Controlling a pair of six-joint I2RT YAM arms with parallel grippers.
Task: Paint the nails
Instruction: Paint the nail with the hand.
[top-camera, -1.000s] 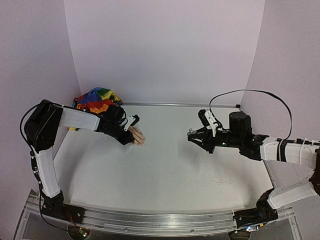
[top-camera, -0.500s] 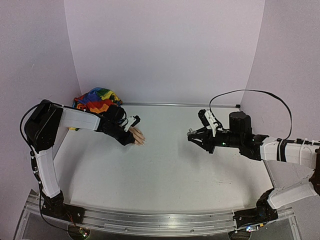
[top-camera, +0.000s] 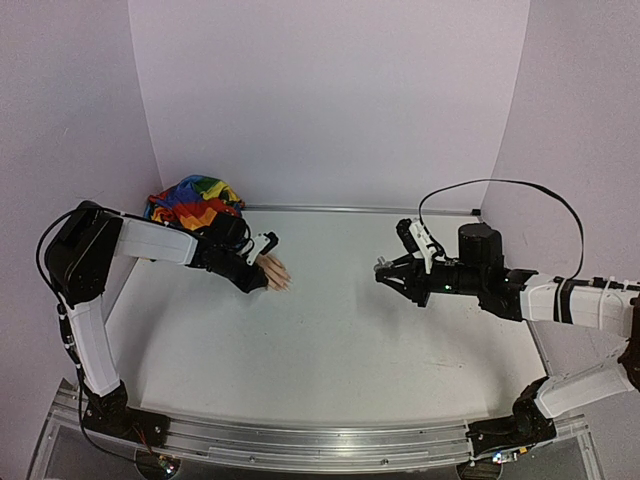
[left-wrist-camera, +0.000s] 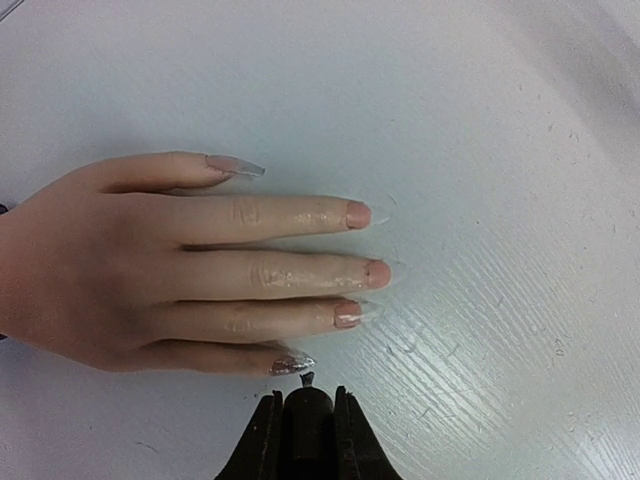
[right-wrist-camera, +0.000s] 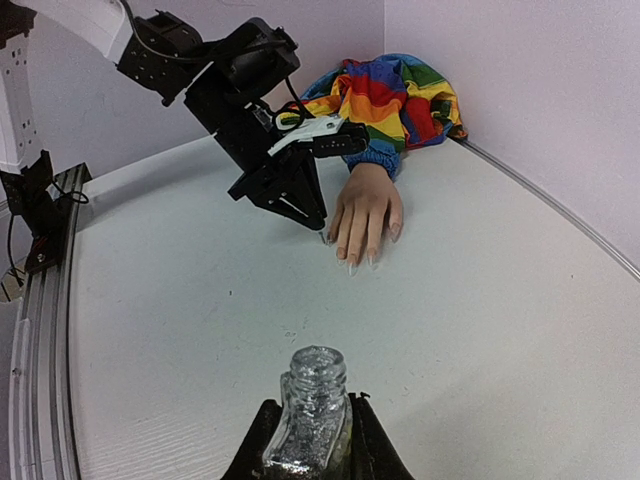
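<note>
A pale peach fake hand (left-wrist-camera: 150, 270) lies palm down on the white table, its rainbow sleeve (top-camera: 195, 198) bunched in the back left corner. The nails (left-wrist-camera: 376, 273) point right; the little-finger nail (left-wrist-camera: 290, 364) carries silver glitter. My left gripper (left-wrist-camera: 307, 405) is shut on a dark polish brush cap (left-wrist-camera: 306, 430), and its short brush tip (left-wrist-camera: 307, 379) sits just beside that glittered nail. In the right wrist view the left gripper (right-wrist-camera: 318, 222) is just left of the hand (right-wrist-camera: 365, 205). My right gripper (right-wrist-camera: 312, 425) is shut on an open glitter polish bottle (right-wrist-camera: 315, 400), held mid-table (top-camera: 383, 270).
Lilac walls close the table on the left, back and right. A metal rail (top-camera: 300, 445) with both arm bases runs along the near edge. A black cable (top-camera: 500, 183) loops above my right arm. White tabletop (top-camera: 330, 340) lies between the two grippers.
My left gripper has edged very slightly along the fake hand. The right arm and the bottle have stayed put.
</note>
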